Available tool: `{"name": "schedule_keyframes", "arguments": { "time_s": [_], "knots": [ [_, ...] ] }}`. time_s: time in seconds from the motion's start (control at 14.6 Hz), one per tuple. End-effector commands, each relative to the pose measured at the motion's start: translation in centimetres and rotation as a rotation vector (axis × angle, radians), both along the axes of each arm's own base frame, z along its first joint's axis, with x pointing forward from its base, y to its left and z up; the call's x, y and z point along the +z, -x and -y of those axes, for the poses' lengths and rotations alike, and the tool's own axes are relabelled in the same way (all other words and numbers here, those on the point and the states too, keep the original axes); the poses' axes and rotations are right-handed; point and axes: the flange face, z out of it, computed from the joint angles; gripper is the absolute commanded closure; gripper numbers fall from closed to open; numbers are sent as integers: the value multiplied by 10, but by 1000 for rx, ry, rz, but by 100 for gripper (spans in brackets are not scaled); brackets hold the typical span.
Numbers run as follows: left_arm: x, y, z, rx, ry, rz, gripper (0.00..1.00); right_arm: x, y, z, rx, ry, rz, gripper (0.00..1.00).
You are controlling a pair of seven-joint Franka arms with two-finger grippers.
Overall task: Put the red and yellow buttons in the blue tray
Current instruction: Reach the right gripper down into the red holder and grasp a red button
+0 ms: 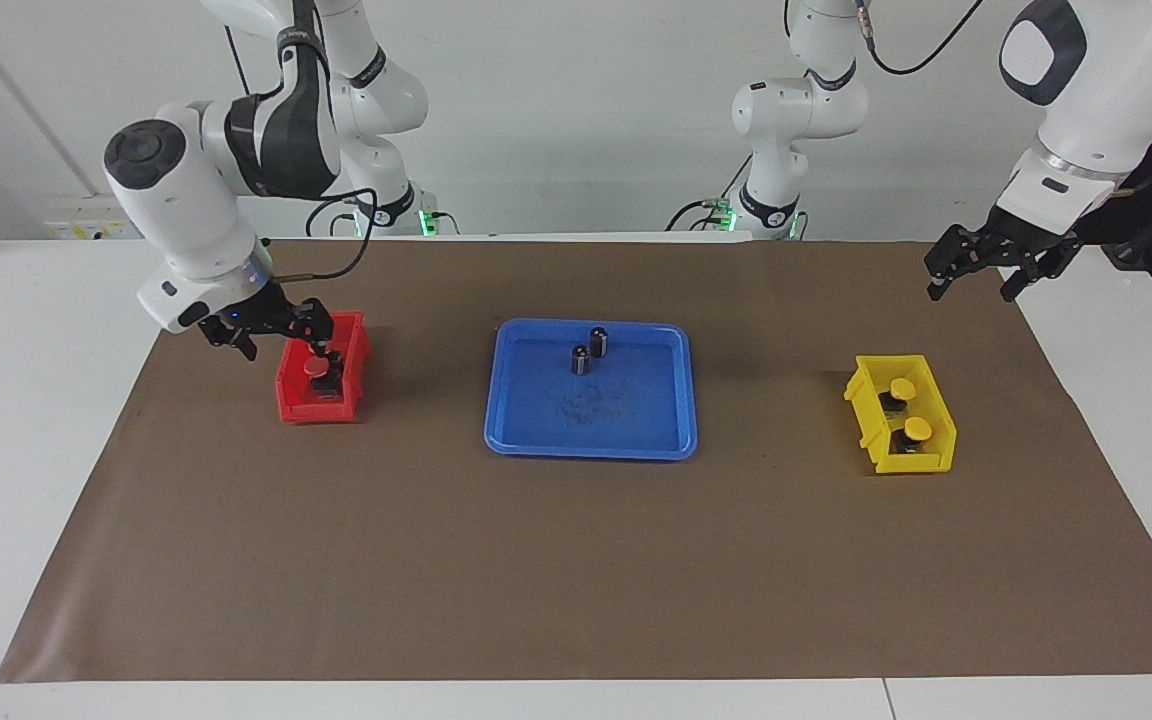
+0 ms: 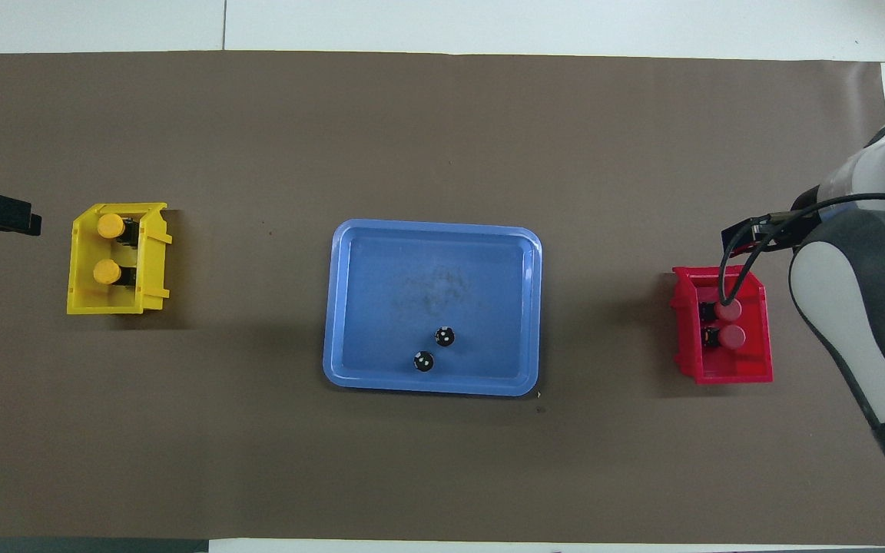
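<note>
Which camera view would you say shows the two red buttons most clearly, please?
The overhead view: both red buttons can be seen side by side in the red bin. In the facing view the right gripper hangs over the bin, leaving only one red cap plainly visible.

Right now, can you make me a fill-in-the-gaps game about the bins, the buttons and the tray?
1. The two red buttons sit in the ____ bin.
2. The yellow bin holds ____ yellow buttons.
3. The blue tray holds two dark ____ and no buttons.
4. The ____ gripper is at the red bin, while the left gripper waits away from the bins.

Missing words: red; two; cylinders; right
</note>
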Motion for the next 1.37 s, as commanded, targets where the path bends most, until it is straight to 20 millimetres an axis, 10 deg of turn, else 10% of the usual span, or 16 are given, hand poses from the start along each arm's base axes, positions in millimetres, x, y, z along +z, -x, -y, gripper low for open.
{"name": "schedule_keyframes", "arguments": {
  "time_s": [0.0, 1.3],
  "knots": [
    [1, 4, -1, 11, 7, -12, 0, -30, 27, 3, 14, -26, 19, 29],
    [1, 4, 1, 8, 7, -12, 0, -95, 71, 17, 78, -29, 45, 39]
  ]
}}
